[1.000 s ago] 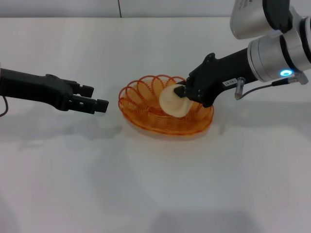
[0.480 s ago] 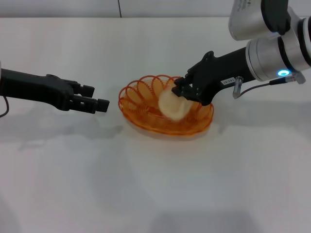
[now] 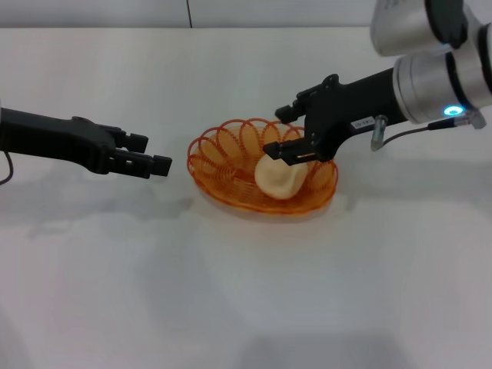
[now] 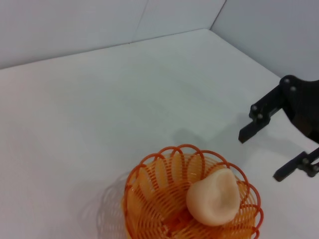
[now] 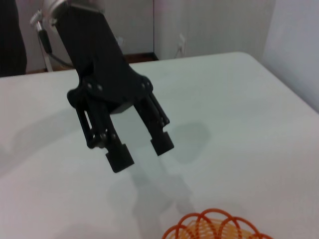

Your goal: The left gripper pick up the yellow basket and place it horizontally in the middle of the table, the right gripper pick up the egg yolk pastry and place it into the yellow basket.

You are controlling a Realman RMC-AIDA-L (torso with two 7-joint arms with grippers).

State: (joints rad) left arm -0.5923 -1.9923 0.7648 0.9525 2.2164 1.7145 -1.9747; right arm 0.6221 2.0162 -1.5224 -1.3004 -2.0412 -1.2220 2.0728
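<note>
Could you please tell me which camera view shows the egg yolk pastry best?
The left wrist view: the egg yolk pastry appears close, from above and whole, lying inside the yellow basket. The head view also shows it in the basket, but farther off. The right wrist view shows only the basket's rim, not the pastry.

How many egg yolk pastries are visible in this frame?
1. The egg yolk pastry lies inside the yellow basket, just below the open right gripper. None shows elsewhere on the table.

Yellow basket (image 5: 219, 226) cut by right wrist frame edge — egg yolk pastry (image 3: 280, 176) base hidden.
</note>
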